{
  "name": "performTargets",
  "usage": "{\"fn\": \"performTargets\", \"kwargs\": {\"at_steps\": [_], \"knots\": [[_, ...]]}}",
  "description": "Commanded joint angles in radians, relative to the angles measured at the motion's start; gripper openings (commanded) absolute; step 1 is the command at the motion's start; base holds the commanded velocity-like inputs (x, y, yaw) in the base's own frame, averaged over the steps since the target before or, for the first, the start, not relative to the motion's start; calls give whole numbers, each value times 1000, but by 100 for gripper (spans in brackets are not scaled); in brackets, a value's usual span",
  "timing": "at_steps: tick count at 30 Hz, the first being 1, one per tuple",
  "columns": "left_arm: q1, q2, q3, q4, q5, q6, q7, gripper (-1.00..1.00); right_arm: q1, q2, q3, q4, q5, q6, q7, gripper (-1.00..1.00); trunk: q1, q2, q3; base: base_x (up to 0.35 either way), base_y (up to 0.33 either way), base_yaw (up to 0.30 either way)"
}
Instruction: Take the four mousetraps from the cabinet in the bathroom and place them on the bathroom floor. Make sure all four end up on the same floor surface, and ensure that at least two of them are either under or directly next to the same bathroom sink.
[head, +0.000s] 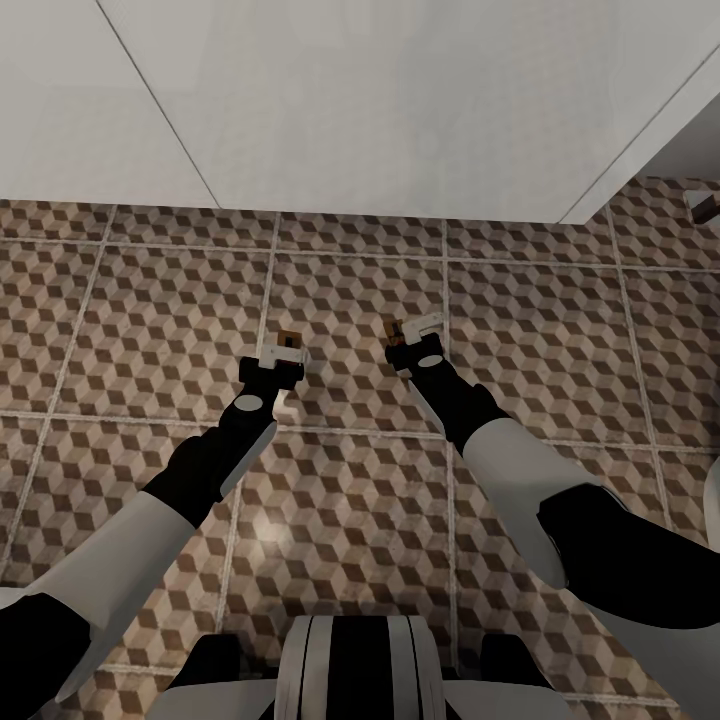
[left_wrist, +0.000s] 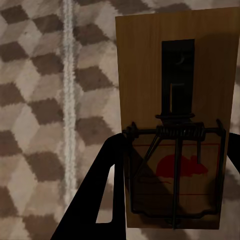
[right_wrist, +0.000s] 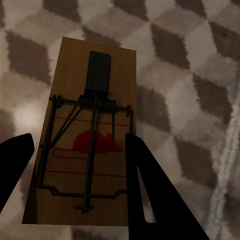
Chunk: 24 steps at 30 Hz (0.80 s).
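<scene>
Left to right, we see the left tool (head: 285, 352) clenched on a trap (left_wrist: 172, 120). The board lies between its fingers (left_wrist: 100, 200) with its long axis running out along them, the wire end nearest the tool.

The right tool (head: 412, 340) likewise grips a second trap (right_wrist: 85, 135), again lengthwise between the fingers (right_wrist: 150, 195), red mouse mark facing the camera.

Both traps hang above the cube-patterned floor (head: 150, 330); we cannot tell how far above it. Each arm carries its own trap, so neither needs to reach.

We judge that the coming move is a slow advance of the body, arms held still, both traps kept in grip.

A white unit (head: 380, 100) stands just ahead, its base meeting the tiles; we cannot tell whether it is the sink. Another small object (head: 706, 205) lies far right by the wall, too small to identify.
</scene>
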<state>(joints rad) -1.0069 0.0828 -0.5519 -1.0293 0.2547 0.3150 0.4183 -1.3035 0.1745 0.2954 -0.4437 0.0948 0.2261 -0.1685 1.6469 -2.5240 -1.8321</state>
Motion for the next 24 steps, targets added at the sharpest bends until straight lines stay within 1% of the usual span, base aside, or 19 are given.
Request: {"fn": "performTargets", "kwargs": {"at_steps": [1,16,24], "knots": [[-1,2,-5,-2,8,4,12,-100,0,0,4,-1,10,9,-3,-100,0,0,-1,0,0,0],[9,3,-5,-10,8,4,13,-100,0,0,4,-3,10,9,-3,-100,0,0,-1,3,0,0],[13,3,-5,-11,6,4,13,-100,0,0,4,-3,10,9,-3,-100,0,0,-1,125,0,0]]}}
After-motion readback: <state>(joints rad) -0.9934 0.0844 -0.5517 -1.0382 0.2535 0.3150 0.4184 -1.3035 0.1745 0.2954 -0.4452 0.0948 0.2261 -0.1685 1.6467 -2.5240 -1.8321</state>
